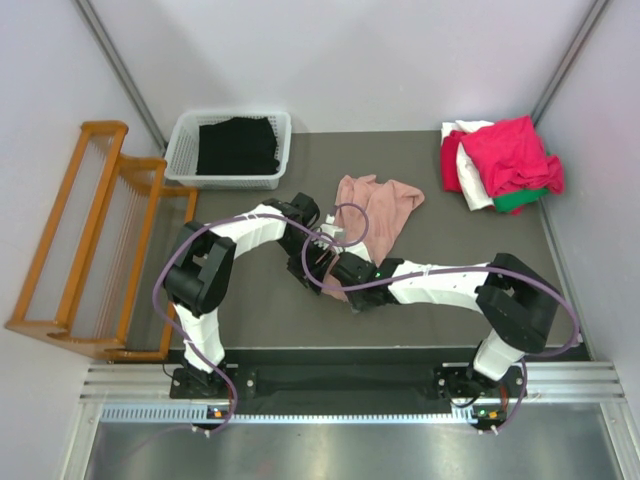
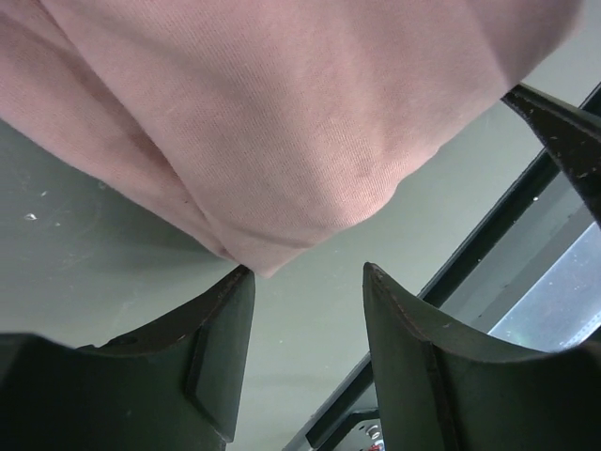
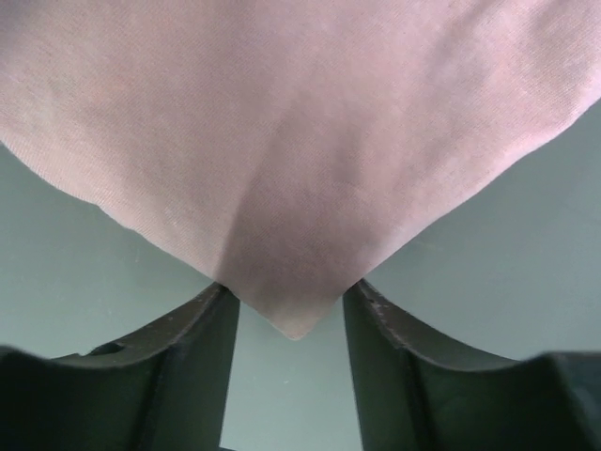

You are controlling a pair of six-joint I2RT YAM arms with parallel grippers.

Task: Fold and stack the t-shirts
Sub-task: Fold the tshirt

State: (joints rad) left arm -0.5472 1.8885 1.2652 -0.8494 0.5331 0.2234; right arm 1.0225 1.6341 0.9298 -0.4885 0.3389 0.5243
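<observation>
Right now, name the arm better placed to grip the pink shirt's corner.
Right. A corner of the pink shirt sits centred between the open jaws of the right arm. The left arm has the cloth's tip off towards one side of its open jaws.

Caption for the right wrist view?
Open right hand straddles a corner of the dusty-pink t-shirt over the grey table.
</observation>
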